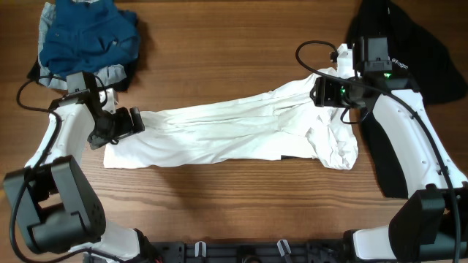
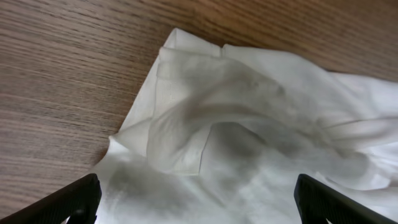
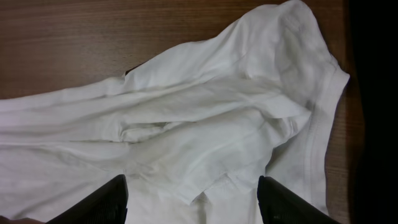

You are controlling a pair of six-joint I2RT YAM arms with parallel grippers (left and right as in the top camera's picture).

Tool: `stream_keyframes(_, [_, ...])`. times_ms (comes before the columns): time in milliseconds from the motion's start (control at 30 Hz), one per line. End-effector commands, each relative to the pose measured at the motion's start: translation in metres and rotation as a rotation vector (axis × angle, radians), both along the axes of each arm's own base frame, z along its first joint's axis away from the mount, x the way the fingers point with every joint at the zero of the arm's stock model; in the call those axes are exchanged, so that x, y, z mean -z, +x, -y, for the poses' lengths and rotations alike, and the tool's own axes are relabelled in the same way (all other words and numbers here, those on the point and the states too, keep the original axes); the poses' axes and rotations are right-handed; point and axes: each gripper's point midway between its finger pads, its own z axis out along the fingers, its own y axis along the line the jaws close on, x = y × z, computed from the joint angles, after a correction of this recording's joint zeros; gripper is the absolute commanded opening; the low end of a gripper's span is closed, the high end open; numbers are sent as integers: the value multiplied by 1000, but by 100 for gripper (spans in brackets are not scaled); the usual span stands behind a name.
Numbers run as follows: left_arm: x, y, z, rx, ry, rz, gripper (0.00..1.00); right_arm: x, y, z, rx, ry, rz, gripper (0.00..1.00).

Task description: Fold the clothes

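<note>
the white shirt [image 1: 234, 131] lies stretched in a rumpled strip on the table [image 1: 234, 44], the left gripper [image 1: 136, 120] over its left end and the right gripper [image 1: 322, 92] over its right end, both spread open and empty, so smooth it and pinch matching corners before folding.
</note>
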Motion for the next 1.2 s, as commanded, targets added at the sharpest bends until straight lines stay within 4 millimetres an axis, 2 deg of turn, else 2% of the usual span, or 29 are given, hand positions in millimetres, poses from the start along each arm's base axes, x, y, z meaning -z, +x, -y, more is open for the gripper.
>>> stream_keyframes(0, [16,-5,5,57,-27,-36,100,-13,5,-5,-31,12,45,68])
stream_keyframes(233, [33,-4,9,63,-57,-63,97,-14,8,-5,-32,12,56,69])
stream_keyframes(467, [49,-2,32,92,-159,-64,86,-12,10,-5,-28,13,56,71])
stream_keyframes(533, [56,-4,38,107,-161,-76,72,-11,10,-5,-28,13,55,71])
stream_keyframes(667, [62,-8,41,109,-162,-82,15,-11,10,-5,-29,13,57,71])
stream_keyframes(700, [62,-7,40,108,-162,-80,7,-12,11,-5,-29,13,58,71])
stream_keyframes(733, [61,-7,40,106,-161,-79,4,-12,11,-5,-28,13,60,71])
stream_keyframes(867, [47,1,31,33,-146,-42,4,-12,12,-5,-29,13,64,71])
stream_keyframes(1033, [4,22,12,4,-48,81,4,-12,12,-5,-10,22,59,70])
stream_keyframes(1167, [-19,25,-11,-18,81,94,4,-12,11,-5,-3,25,55,70])
